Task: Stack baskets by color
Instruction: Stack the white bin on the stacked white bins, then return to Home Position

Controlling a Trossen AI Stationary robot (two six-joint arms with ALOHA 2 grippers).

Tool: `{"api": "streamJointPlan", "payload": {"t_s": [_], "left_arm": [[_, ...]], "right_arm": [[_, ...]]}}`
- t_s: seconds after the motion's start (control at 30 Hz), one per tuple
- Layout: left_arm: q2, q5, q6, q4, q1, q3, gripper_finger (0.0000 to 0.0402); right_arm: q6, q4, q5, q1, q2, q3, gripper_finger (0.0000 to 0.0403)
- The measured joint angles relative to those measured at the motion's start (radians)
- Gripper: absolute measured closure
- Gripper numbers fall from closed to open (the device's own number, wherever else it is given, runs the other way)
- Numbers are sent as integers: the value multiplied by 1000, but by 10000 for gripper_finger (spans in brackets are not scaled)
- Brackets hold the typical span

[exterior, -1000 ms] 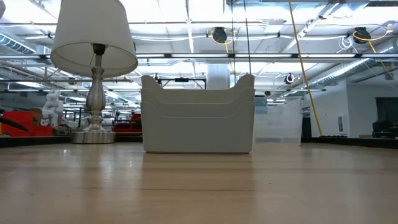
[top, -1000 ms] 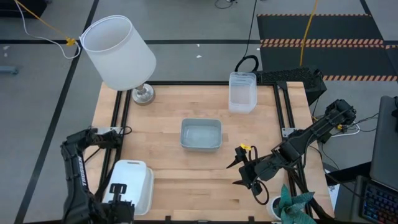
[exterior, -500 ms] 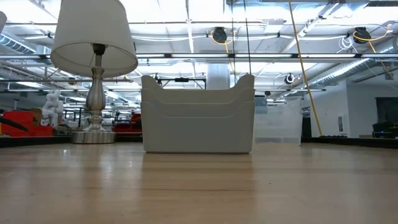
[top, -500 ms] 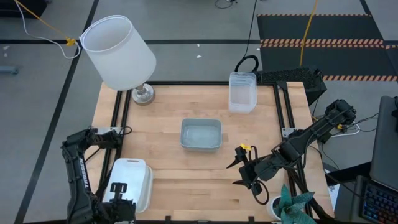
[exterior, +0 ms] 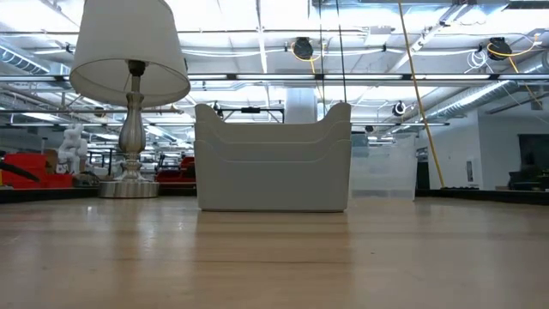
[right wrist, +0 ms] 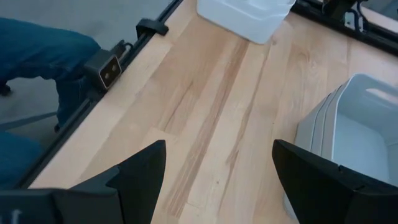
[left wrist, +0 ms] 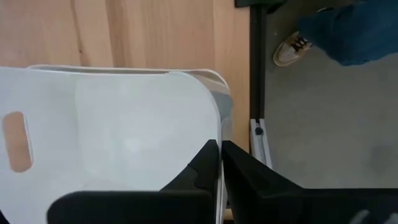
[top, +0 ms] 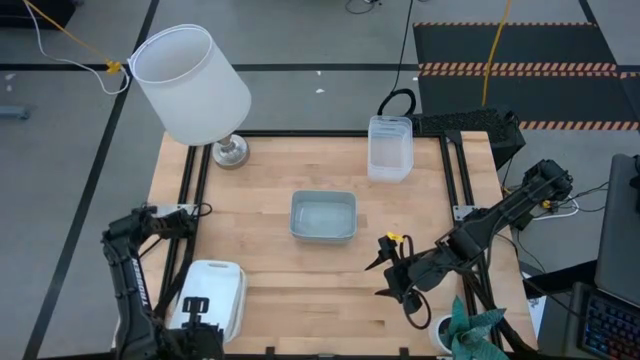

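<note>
At the near left corner of the wooden tabletop [top: 270,290], the left gripper [left wrist: 219,163] is clamped on the thin wall of the opaque white rounded plastic baskets [top: 213,296], which look like a nested pair, though the rims are hard to count. The right gripper [top: 383,278] hovers near the near right corner with its fingers spread wide and nothing between them. A nested stack of grey-blue rectangular plastic baskets [top: 323,216] sits at the tabletop's centre, a clear transparent basket stack [top: 390,148] stands at the far edge toward the right corner, and a white-shaded metal lamp [top: 196,88] occupies the far left corner.
</note>
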Motion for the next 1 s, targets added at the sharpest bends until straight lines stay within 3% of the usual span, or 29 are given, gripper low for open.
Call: {"api": "streamJointPlan", "payload": {"t_s": [0.3,0.6,1.0], "left_arm": [[11,-27,-55,-7,12,-27,377],[11,-35,-48,105,34,-90,302],[4,-26,-114,117,61,-25,293]], "right_arm": [[-2,21,0,0,0,-31,117],[3,22,-25,0,-15,-31,117],[9,23,-25,0,-16,-31,117]]}}
